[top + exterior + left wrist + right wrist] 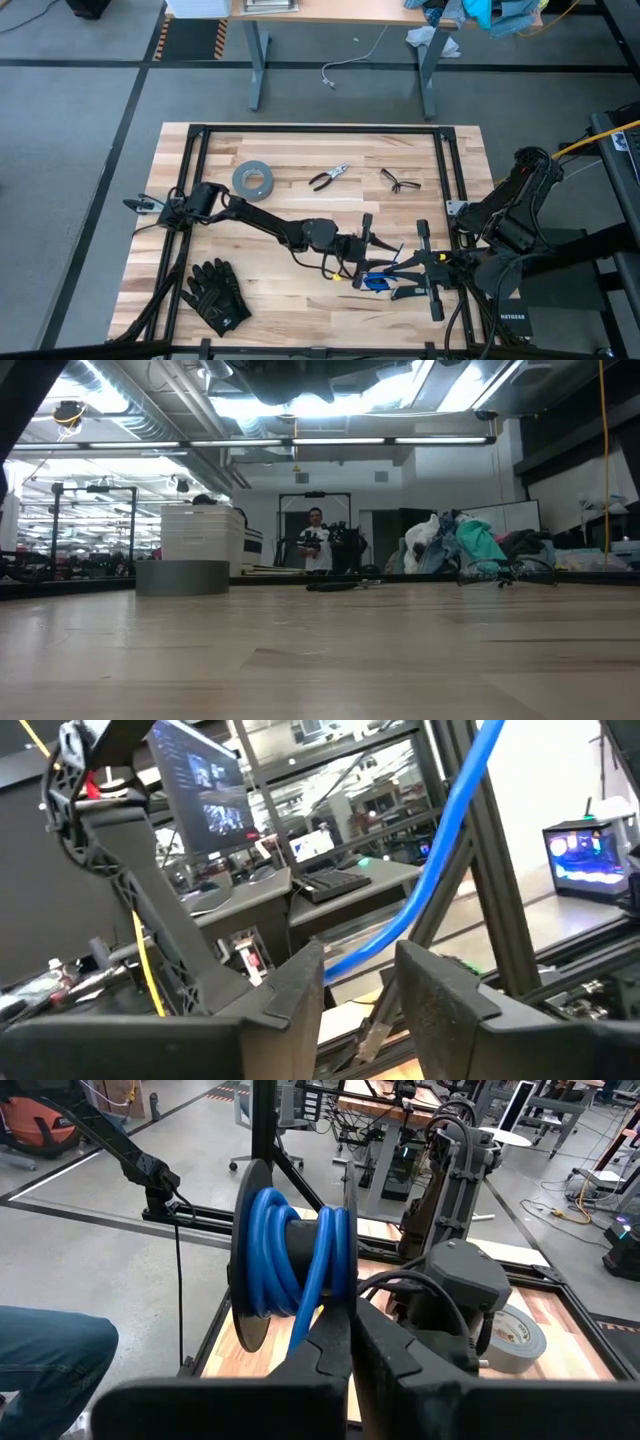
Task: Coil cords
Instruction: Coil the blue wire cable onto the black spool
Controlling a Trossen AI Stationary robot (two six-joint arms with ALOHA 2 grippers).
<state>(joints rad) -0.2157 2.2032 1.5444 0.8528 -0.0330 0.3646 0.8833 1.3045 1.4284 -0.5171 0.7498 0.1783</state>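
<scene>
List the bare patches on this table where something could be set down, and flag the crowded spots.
Free: the wood between the tape roll and the gloves, and the far strip beyond the pliers and glasses. Crowded: the near middle, where the left gripper and right gripper meet at the blue cords.

From above, the cords (378, 281) were in view between the two grippers. At table height neither gripper showed. At nine o'clock of the right wrist camera, a person's jeans (45, 1355) were cut off by the edge.
</scene>
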